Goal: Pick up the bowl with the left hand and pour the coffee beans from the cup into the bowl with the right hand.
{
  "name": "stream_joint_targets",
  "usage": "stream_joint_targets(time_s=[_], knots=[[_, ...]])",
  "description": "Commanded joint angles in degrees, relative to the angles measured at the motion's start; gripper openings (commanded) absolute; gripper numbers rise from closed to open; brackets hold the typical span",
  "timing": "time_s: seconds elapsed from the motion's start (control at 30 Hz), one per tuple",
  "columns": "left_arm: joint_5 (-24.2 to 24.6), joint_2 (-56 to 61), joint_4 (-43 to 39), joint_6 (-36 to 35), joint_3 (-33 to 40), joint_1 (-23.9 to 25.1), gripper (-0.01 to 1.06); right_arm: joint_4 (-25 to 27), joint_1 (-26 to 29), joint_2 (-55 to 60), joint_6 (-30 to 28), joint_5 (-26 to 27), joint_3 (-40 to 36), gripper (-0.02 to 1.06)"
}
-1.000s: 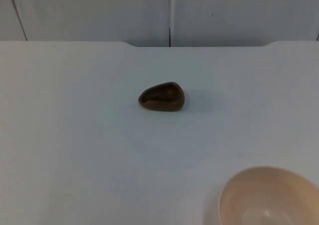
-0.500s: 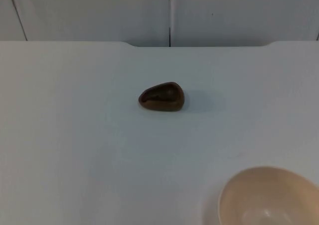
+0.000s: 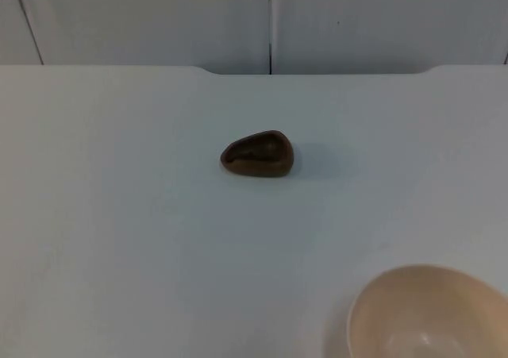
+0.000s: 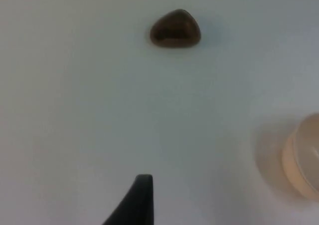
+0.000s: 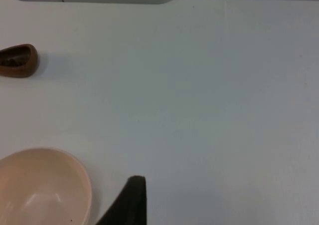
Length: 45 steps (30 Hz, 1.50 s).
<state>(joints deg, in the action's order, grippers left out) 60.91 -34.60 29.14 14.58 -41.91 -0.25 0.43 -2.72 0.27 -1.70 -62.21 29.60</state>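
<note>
Cup (image 3: 257, 154): small dark brown, teardrop-shaped from above, on the white table (image 3: 119, 215), about mid-table, nearer the far edge by the grey partition wall (image 3: 159, 17). Seen also in left wrist view (image 4: 175, 28) & right wrist view (image 5: 18, 60). Contents can't be made out.
Bowl (image 3: 425, 314): cream/beige, upright, inside looks empty, at the table's near edge toward the right corner, partly cut off by the frame. Well apart from cup. Rim also in left wrist view (image 4: 301, 157); most of it in right wrist view (image 5: 42, 187).
Left gripper: one black fingertip (image 4: 134, 202) visible, above bare table, apart from cup & bowl. Holding nothing visible; open or closed – can't tell.
Right gripper: one black fingertip (image 5: 127, 202) visible, high above the table, clear of bowl, not touching as far as visible. Finger spread – can't tell.
Arms: both held back from the objects, wrists looking down across the table.
</note>
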Motion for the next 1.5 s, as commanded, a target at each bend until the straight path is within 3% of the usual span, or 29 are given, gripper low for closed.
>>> stream_joint_targets(time_s=[0.0, 0.3, 0.6, 0.77, 0.93, 0.97, 1.13, 1.47], knots=[[0.01, -2.17, 2.55, 1.65, -0.36, -0.24, 1.05, 0.17, 0.19, -0.27, -0.31, 0.41, -0.15, 1.05], [1.91, -12.43, 9.11, 8.16, -0.36, -0.34, 1.05, 0.17, 0.19, -0.27, -0.31, 0.41, -0.15, 1.05], [1.62, -18.08, 9.37, 10.19, -0.36, -2.09, 1.05, 0.17, 0.19, -0.27, -0.31, 0.41, -0.15, 1.05], [-2.04, -18.87, 9.01, 9.34, -0.36, -8.81, 1.05, 0.28, 0.21, -0.27, -0.31, 0.41, -0.15, 1.05], [-8.04, -22.02, 5.88, 4.49, -0.36, -19.64, 1.05, 2.33, 0.21, -0.27, -0.31, 0.41, -0.15, 1.05], [-8.04, -22.02, 5.88, 4.49, -0.36, -19.64, 1.05, 2.33, 0.21, -0.27, -0.31, 0.41, -0.15, 1.05], [-14.73, -28.74, -0.70, -3.65, -0.72, -31.32, 1.05, 3.14, 0.21, -0.27, -0.31, 0.41, -0.15, 1.05], [-19.74, -43.77, -6.47, -10.58, -6.03, -43.63, 1.05, 3.14, 0.21, -0.27, -0.31, 0.41, -0.15, 1.05]])
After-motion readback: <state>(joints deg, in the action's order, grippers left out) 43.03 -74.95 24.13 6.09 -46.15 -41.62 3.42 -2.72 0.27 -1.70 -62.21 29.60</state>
